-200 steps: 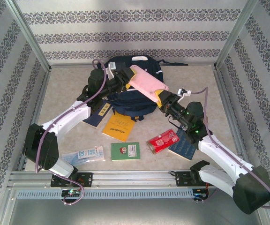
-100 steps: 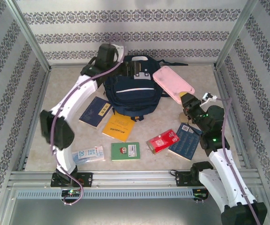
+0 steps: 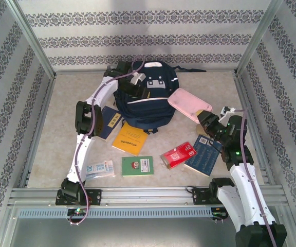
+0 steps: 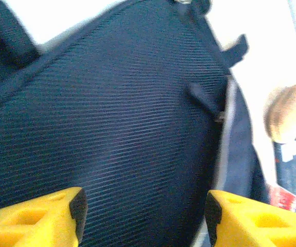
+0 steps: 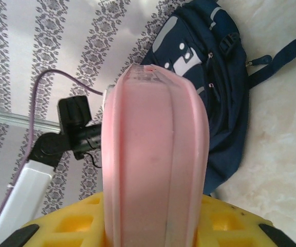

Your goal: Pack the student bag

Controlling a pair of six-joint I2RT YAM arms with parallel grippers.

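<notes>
**Right wrist view: case clamped, bag not yet seen open**

Shows the right gripper (image 5: 153, 229) closed on one end of a pink case (image 5: 153, 144), with yellow fingers (image 5: 60, 226) pressed against its two flat faces. Leaves the far end free, probably so that it can lead into an opening. Places the student bag (image 5: 209, 77) at 1 o'clock beyond the case, lying flat on the table.

Left wrist view: shows the left gripper (image 4: 145, 216) with jaws well apart over navy ribbed fabric and nothing pinched between them. Puts a small pull tab (image 4: 203, 99) at 1 o'clock from the jaws, beside a grey seam. Suggests a stance for taking hold of fabric or zip to open the bag.

Top external view: adds the layout.
- Sets the student bag (image 3: 145, 103) at 12 o'clock on the table.
- Sets the left gripper (image 3: 139, 88) at 11 o'clock on the bag's upper part.
- Sets the right gripper (image 3: 203, 118) and pink case (image 3: 189, 104) at 3 o'clock of the bag, just beside it. Cannot tell whether they touch.
- Leaves a yellow booklet (image 3: 130, 138) and a red packet (image 3: 179, 154) at 6 o'clock, unpacked.

Cannot tell whether any compartment is open.
</notes>
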